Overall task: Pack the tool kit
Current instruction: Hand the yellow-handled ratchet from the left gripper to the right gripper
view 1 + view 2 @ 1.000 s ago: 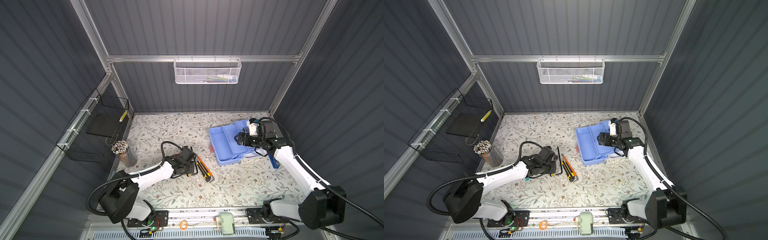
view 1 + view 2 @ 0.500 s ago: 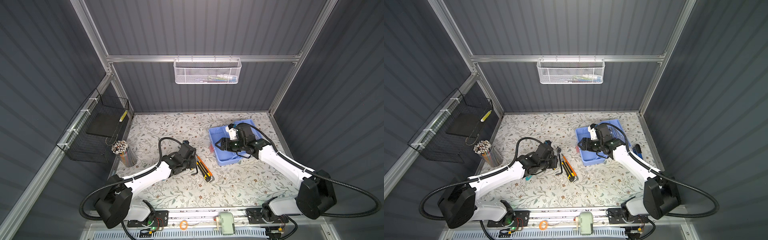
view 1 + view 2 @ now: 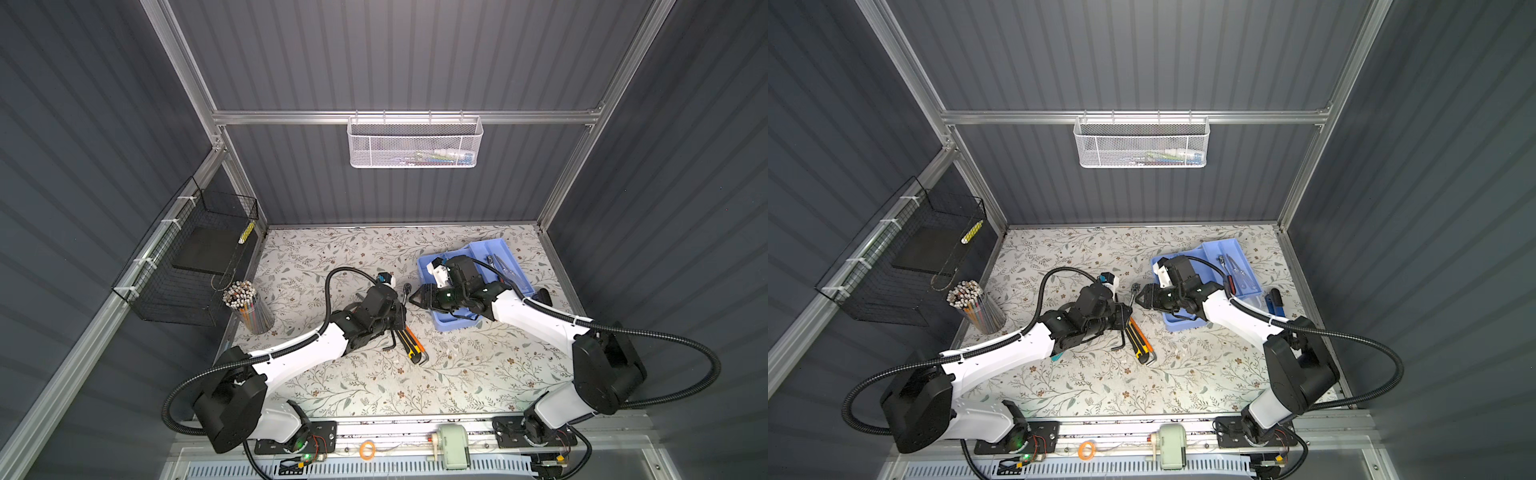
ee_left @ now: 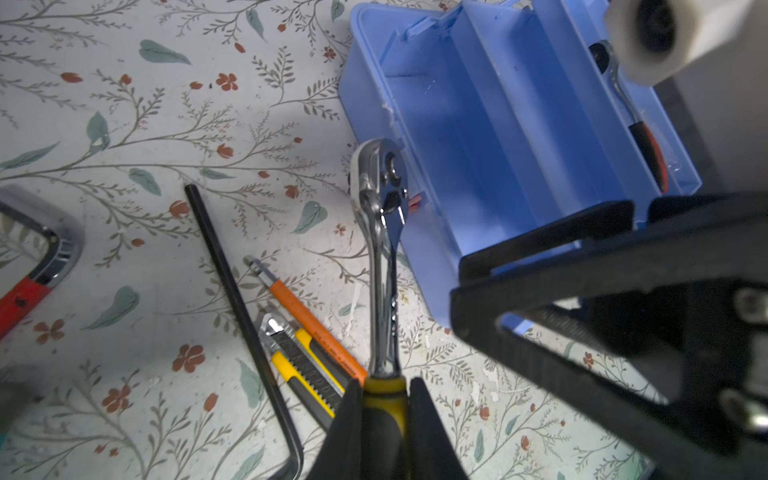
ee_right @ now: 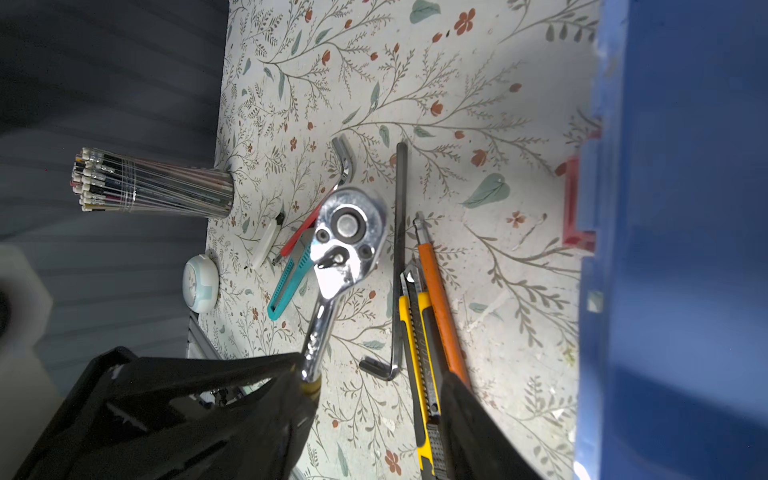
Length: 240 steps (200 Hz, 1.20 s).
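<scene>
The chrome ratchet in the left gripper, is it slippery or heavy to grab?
The ratchet looks solid polished metal: probably stiff and heavy for its size. Its glossy shank may slip; the left gripper clamps the yellow-black handle, likely a surer hold.

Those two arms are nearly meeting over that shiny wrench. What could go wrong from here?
1. The left tool grips the ratchet only by its handle, while the right tool is open near its head; letting go early could drop it on the table.
2. The two tools are close together and could bump.
</scene>
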Each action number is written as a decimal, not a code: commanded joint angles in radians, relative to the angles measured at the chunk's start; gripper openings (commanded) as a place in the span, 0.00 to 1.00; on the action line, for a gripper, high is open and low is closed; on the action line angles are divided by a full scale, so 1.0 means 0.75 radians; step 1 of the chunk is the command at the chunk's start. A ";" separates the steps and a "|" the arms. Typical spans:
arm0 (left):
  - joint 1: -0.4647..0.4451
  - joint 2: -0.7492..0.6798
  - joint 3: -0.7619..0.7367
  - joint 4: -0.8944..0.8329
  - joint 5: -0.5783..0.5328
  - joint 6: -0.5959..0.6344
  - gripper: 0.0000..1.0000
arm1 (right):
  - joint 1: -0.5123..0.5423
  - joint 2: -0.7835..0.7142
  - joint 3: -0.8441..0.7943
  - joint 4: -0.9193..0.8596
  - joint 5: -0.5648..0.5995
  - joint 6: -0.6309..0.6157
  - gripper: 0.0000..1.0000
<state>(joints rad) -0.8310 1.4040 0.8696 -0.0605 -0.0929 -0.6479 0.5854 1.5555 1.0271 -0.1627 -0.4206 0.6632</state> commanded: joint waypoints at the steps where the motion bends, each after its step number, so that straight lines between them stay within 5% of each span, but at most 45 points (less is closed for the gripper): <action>1: -0.013 0.033 0.074 0.134 0.044 0.009 0.00 | 0.005 0.004 0.021 0.048 -0.020 0.024 0.55; 73: -0.085 0.112 0.110 0.254 0.086 0.001 0.00 | 0.011 0.050 0.041 0.100 -0.010 0.058 0.45; 131: -0.106 0.132 0.119 0.282 0.090 0.014 0.00 | 0.007 0.037 0.046 0.123 -0.010 0.078 0.12; 154: -0.106 0.126 0.122 0.274 0.085 0.014 0.07 | 0.004 0.010 0.040 0.106 0.000 0.065 0.04; 182: -0.107 0.115 0.131 0.215 0.057 0.011 0.31 | -0.017 -0.039 0.039 0.056 0.023 0.024 0.01; 215: -0.106 0.046 0.083 0.158 -0.084 0.004 0.91 | -0.076 -0.129 0.079 -0.121 0.095 -0.117 0.00; 240: -0.102 -0.008 0.048 0.080 -0.202 -0.005 1.00 | -0.186 -0.195 0.125 -0.276 0.178 -0.264 0.00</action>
<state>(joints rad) -0.9058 1.4609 0.9226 0.0532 -0.1333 -0.6491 0.5133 1.4651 1.0569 -0.2497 -0.3550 0.6033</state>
